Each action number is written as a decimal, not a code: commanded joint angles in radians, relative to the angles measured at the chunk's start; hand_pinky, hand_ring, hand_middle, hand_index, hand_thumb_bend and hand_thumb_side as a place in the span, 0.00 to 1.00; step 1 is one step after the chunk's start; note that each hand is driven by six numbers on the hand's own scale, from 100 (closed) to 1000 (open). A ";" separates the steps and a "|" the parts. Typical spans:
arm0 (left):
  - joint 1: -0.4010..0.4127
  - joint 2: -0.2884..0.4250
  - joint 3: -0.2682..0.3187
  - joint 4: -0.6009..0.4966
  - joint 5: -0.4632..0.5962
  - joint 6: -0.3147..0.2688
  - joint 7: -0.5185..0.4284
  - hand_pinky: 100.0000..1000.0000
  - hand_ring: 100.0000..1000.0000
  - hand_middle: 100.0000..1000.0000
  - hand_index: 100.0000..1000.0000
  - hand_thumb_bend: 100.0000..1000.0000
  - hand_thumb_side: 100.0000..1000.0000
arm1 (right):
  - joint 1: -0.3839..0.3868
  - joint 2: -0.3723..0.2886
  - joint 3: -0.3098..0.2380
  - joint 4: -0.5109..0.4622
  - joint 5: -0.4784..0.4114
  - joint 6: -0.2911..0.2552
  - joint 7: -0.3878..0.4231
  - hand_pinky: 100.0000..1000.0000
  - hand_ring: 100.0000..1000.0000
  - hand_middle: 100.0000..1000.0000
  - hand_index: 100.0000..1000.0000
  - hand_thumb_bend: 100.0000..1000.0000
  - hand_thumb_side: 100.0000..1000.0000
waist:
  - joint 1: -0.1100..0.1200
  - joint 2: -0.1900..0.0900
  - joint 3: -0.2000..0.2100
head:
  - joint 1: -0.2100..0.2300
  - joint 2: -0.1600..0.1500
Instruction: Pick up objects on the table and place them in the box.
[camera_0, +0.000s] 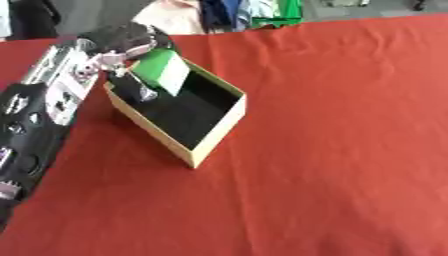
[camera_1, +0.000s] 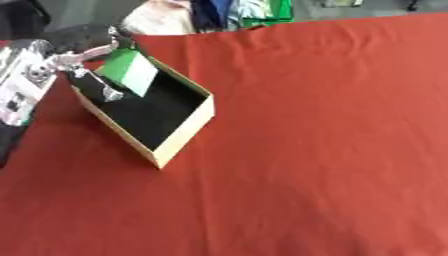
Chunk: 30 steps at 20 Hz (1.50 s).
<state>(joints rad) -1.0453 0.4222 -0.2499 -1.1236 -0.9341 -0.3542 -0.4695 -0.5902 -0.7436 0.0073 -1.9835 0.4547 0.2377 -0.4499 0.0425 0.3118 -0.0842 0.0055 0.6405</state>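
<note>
The left hand (camera_0: 122, 60) reaches in from the left, over the far corner of the box (camera_0: 214, 135), with its fingers curled round a green and white carton (camera_0: 164, 70). The carton is tilted, its green face turned up and its white face sloping down toward the dark inside of the box. Its lower end hangs within the box's outline, above the floor near the far wall, though the blur makes it hard to say whether it touches the bottom or the wall yet. The right hand shows in neither view.

The chief risk, as I judge it, lies in that tilt. If the fingers let go while the carton is so steeply leaned, it may tip against the near rim of the far wall, or fall flat at an angle and end propped on the wall, not lying inside. A second risk is the hand itself: the fingers (camera_0: 140, 90) dip below the rim, right beside the left wall, so drawing the arm away sideways could catch the light cardboard and drag or turn the box on the red cloth (camera_0: 350, 150). Lifting straight up before pulling back would avoid both.

As for the container, the box is a shallow open tray, tan outside and black within, sitting askew on the cloth. Apart from the carton being lowered in, its floor looks bare. I see no other loose objects on the cloth around it.
</note>
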 joint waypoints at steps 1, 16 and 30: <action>-0.013 0.022 0.002 -0.017 -0.032 -0.020 -0.021 0.89 0.92 0.87 1.00 0.78 0.20 | -0.017 -0.019 -0.010 -0.016 -0.005 -0.001 -0.004 0.79 0.76 0.78 0.79 0.00 0.11 | -0.001 -0.029 -0.001 | -0.003 -0.002; 0.007 0.042 0.069 -0.143 -0.107 0.068 0.331 0.79 0.84 0.81 0.94 0.47 0.00 | -0.010 -0.020 -0.014 -0.016 -0.005 0.002 -0.008 0.79 0.76 0.78 0.79 0.00 0.10 | -0.003 -0.031 0.010 | -0.002 -0.002; 0.311 0.200 0.230 -0.766 0.378 0.393 0.657 0.70 0.71 0.73 0.89 0.09 0.00 | 0.011 -0.030 -0.035 -0.016 -0.001 0.006 -0.033 0.79 0.76 0.78 0.79 0.00 0.10 | -0.008 -0.025 0.067 | 0.003 0.007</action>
